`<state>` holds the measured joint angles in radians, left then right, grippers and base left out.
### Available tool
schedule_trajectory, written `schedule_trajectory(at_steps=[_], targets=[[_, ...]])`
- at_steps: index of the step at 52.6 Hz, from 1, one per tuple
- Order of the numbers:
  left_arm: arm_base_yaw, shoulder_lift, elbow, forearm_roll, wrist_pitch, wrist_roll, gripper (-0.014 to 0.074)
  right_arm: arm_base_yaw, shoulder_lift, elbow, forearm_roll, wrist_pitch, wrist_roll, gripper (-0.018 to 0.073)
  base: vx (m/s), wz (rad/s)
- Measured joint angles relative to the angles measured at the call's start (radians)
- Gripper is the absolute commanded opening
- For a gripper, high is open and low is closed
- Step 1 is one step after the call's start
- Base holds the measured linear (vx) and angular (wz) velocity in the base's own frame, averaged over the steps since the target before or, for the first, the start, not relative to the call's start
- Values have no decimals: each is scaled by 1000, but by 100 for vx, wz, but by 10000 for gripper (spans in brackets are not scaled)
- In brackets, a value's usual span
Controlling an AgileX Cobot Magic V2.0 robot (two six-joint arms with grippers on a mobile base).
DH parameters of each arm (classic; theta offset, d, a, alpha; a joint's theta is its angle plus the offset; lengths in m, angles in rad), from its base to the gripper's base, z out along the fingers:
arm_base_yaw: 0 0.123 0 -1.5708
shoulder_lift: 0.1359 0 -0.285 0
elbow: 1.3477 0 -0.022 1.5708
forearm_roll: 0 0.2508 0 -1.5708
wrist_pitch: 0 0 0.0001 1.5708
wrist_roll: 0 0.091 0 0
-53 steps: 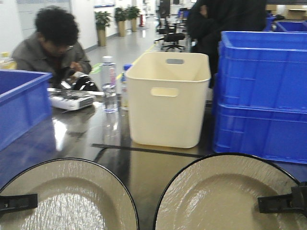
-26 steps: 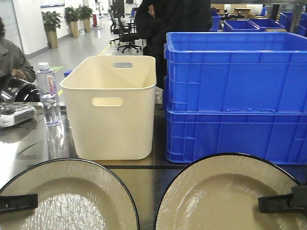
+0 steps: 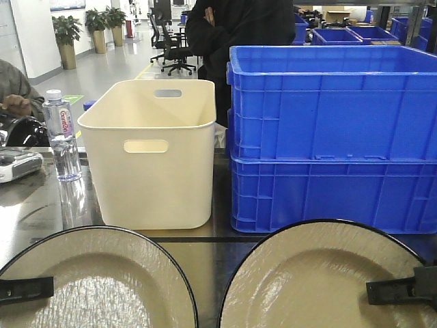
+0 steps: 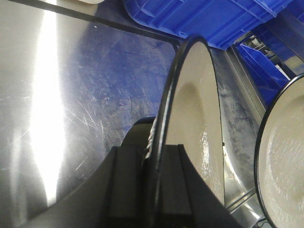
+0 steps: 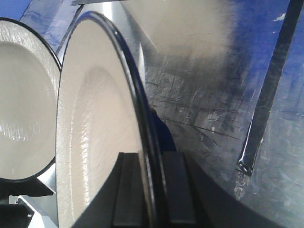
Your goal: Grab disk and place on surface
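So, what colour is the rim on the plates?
Black rim on each beige plate; clearest in the front-facing view.

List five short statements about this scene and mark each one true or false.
1. The left gripper clamps the left disk by its rim, and the right gripper clamps the right disk. True.
2. The cream bin stands to the right of the blue crates. False: it stands to their left.
3. The two blue crates are stacked one on the other. True.
4. The water bottle lies on its side. False: it stands upright on the surface, left of the cream bin.
5. A black tape line crosses the surface in front of the cream bin. True.
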<state>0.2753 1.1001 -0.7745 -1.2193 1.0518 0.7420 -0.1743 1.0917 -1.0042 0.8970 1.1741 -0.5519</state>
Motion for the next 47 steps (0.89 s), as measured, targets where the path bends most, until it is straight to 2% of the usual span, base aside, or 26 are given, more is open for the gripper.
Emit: schedule_trajectory(at_steps=[36, 47], targets=[[0, 0, 0, -8, -1, 0, -5, 0, 0, 0, 0, -11, 0, -9, 0, 0], [0, 0, 0, -83, -43, 2, -5, 0, 0, 0, 12, -66, 0, -9, 0, 0]])
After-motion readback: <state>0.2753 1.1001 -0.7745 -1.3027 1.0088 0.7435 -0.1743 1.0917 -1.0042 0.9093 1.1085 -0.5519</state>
